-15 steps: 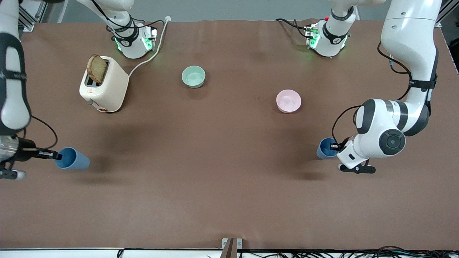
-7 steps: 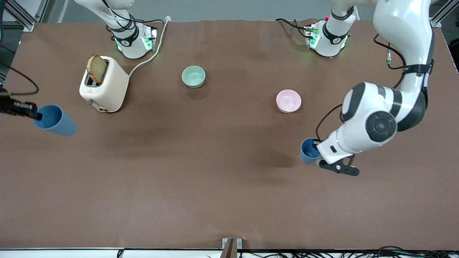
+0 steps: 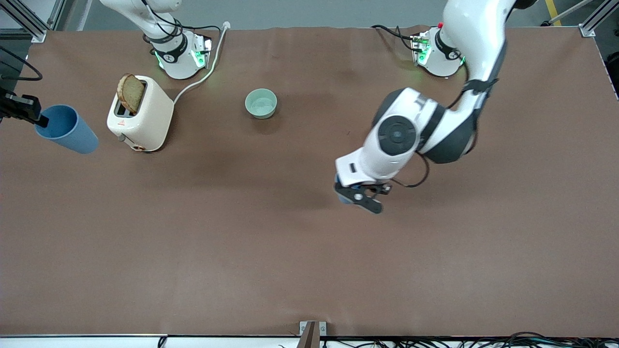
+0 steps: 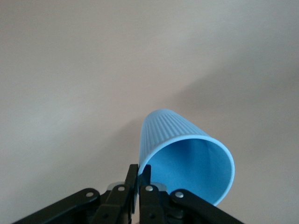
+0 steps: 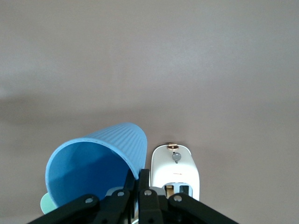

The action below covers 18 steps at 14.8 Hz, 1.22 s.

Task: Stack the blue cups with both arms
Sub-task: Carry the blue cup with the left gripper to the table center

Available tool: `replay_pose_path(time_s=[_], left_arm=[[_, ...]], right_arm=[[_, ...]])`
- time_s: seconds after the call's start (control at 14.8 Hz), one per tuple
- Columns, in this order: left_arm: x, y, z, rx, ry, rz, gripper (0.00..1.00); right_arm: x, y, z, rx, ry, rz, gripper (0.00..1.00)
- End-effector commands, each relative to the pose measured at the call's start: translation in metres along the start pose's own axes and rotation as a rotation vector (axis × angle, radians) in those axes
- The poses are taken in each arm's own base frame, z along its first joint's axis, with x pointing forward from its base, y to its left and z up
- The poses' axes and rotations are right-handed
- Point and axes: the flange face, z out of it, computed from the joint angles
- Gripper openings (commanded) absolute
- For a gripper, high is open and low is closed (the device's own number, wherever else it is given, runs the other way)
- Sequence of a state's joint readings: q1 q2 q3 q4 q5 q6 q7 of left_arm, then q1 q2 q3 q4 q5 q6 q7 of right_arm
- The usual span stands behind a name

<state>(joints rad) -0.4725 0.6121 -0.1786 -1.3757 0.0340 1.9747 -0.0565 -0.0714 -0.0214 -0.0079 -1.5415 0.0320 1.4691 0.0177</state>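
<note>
Front view: the right gripper (image 3: 41, 119) pinches one blue cup (image 3: 65, 129) by its rim, up over the table's edge at the right arm's end.

Left wrist view: the left gripper (image 4: 139, 179) pinches the other blue cup's (image 4: 187, 156) rim over mid-table, so both cups can meet.

Right wrist view: the toaster (image 5: 175, 171) sits below.

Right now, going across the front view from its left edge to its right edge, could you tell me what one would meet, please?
Right hand pinching the rim of a blue cup → toaster with a bread slice → mint-green bowl → left hand, its own blue cup nearly hidden under the wrist.
</note>
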Motion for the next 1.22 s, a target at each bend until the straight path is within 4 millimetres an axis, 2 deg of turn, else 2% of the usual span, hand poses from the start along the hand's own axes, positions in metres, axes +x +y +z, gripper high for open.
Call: replay_pose_path(time_s=[0.0,0.14,0.47,0.68,0.81,0.88,0.95,1.02,1.15], left_arm=[[0.018,0.023,0.030,-0.010,0.026,0.041,0.01],[0.016,0.050,0.043,-0.011,0.011,0.077,0.01],[0.018,0.115,0.074,-0.027,0.078,0.153,0.01],[0.018,0.118,0.096,-0.027,0.068,0.165,0.01],[0.017,0.115,0.104,-0.025,0.057,0.163,0.01],[0.018,0.114,0.101,-0.026,0.060,0.149,0.13],[0.018,0.113,0.094,-0.026,0.065,0.146,0.67],[0.019,0.110,0.075,-0.023,0.079,0.146,0.98],[0.010,0.106,0.032,-0.011,0.046,0.140,1.00]], right_arm=[[-0.004,-0.017,-0.005,-0.019,0.014,0.027,0.02],[-0.005,-0.022,-0.014,-0.018,0.035,0.024,0.02],[-0.004,-0.023,-0.021,-0.011,0.049,0.020,0.02],[-0.003,-0.020,-0.018,-0.002,0.041,0.023,0.02],[-0.004,-0.020,-0.016,-0.003,0.024,0.028,0.02],[-0.006,-0.020,-0.014,-0.003,0.010,0.031,0.02],[-0.006,-0.020,-0.014,-0.003,0.008,0.031,0.02],[-0.006,-0.021,-0.013,-0.001,0.007,0.031,0.02],[-0.006,-0.019,-0.013,0.003,0.005,0.033,0.02]])
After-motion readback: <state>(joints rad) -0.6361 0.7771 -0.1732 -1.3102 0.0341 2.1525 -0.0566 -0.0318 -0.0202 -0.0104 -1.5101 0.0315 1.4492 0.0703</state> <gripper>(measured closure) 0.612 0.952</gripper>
